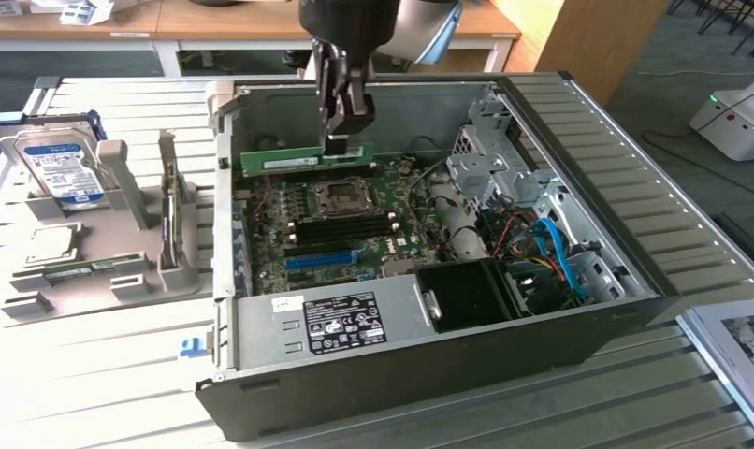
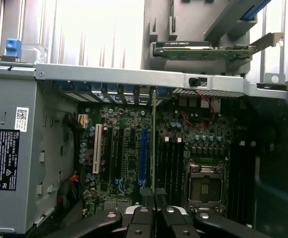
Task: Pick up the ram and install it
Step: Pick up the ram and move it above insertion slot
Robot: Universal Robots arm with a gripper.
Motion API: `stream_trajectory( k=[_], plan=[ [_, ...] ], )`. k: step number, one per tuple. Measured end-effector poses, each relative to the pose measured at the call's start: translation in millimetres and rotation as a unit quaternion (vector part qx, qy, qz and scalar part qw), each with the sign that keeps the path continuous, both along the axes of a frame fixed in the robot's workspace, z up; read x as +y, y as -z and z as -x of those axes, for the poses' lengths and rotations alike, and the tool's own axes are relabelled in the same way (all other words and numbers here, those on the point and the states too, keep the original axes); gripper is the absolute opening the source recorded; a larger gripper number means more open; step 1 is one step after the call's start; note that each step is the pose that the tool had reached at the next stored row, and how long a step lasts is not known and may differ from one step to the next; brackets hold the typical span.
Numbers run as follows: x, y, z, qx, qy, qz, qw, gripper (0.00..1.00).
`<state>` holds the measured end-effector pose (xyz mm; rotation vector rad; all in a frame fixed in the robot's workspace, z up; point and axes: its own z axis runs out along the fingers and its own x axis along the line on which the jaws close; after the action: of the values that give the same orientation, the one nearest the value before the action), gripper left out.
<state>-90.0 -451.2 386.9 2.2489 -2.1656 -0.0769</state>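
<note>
Inside the open case, our gripper is clamped on the top edge of the ram, off its middle, so the green stick runs level to one side. Beneath the gripper we see the board with its socket and black slots, the ram hanging above them, unseated. Well aside of the gripper, outside the case, a drive stands on a rack.

The pale slatted desk I work over carries the open computer case, a grey parts stand toward the exterior view's left, and a printed sheet at the right.
</note>
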Motion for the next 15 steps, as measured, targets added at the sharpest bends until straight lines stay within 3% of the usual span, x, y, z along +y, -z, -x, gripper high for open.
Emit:
stream_trajectory(
  k=[15],
  plan=[
    [0.0,0.0,-24.2,0.002,0.0,0.0,1.0,0.12]
  ],
)
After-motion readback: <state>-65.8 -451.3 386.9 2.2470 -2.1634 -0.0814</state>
